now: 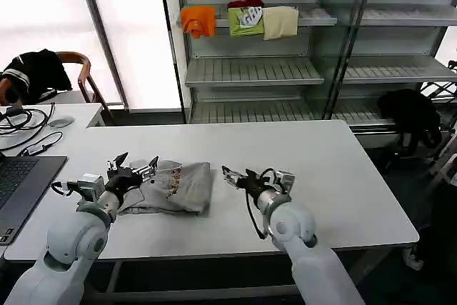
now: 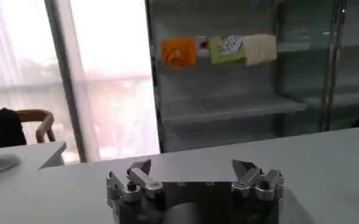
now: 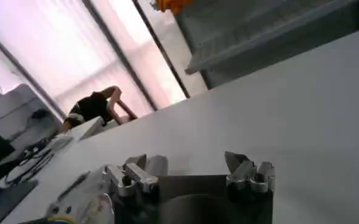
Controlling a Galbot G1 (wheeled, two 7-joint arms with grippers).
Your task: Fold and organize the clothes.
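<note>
The light grey T-shirt (image 1: 178,186) lies folded into a compact bundle on the white table (image 1: 335,176), its small multicoloured print facing up. My left gripper (image 1: 136,163) hovers at the bundle's left edge, open with nothing between its fingers; in the left wrist view its jaws (image 2: 192,169) stand wide apart over bare table. My right gripper (image 1: 230,175) is just right of the bundle, a small gap away, and points toward it. It is open and empty too (image 3: 185,163).
A laptop (image 1: 18,183) and cables (image 1: 25,126) sit at the table's left. Behind the table are shelves (image 1: 250,69) holding orange, green and cream folded garments (image 1: 243,19). A chair with a black garment (image 1: 39,73) is at back left. Bare table extends to the right.
</note>
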